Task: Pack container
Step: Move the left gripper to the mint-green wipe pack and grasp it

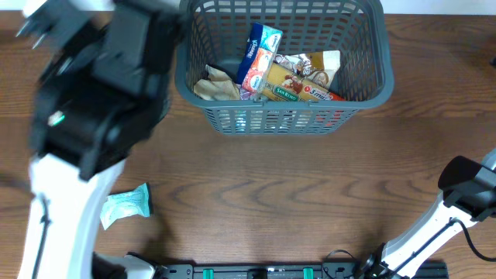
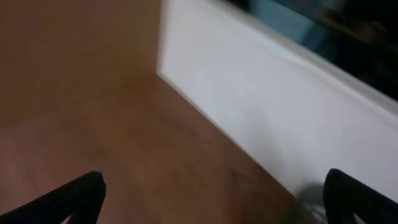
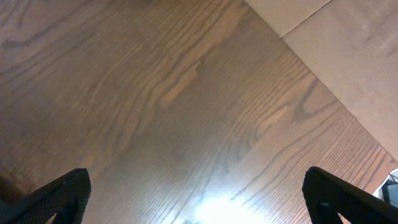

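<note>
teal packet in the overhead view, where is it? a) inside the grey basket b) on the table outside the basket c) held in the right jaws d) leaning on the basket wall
b: the teal packet lies on the bare wooden table, well apart from the grey basket, with no jaws on it.

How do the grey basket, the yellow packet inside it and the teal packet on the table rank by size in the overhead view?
1. grey basket, largest by far.
2. yellow packet.
3. teal packet, looking somewhat smaller; the yellow one is partly covered, so that order is unsure.
</note>
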Tool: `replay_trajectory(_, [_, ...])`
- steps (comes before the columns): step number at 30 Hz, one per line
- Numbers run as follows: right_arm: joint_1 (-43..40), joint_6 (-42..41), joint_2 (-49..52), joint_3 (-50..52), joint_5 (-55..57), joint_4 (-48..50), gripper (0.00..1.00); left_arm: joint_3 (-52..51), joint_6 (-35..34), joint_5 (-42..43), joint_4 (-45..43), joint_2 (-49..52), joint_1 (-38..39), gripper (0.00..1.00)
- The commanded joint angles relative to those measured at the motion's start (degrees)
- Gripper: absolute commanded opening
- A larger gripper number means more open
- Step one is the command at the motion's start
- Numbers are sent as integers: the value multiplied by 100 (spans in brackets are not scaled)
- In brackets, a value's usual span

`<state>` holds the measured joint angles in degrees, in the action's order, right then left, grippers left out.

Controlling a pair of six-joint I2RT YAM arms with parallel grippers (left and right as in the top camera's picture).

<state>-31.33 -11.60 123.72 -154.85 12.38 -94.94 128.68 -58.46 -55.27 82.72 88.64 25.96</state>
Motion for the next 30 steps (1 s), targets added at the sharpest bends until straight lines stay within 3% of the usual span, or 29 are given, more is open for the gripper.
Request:
replay_trajectory(1, [-13,-81,-44,11,22,-2,99,46,-3759,46,1207,-160,-358,99])
replay_trajectory(2, [-15,-81,-44,11,22,-2,99,7,-4057,234,1410,-164,-472,99])
replay_trajectory(6, [-11,-81,-44,11,22,0,99,-304,-3985,1019,1408,-181,-859,99])
replay_trajectory(10, [-11,-81,-44,11,22,-2,99,-793,-4398,1408,1408,-181,-1134,99])
replay_trajectory(23, [-13,-81,-44,11,22,-2,99,-3407,-5499,3265,1394,-197,-2719,99])
replay_trajectory(27, [-9,-81,-44,11,22,-2,99,-4343,-5447,3556,1021,-197,-3038,99])
replay_trajectory(30, [-22,-81,-44,11,22,-2,99,-5049,-4800,3536,205,-197,-3053,99])
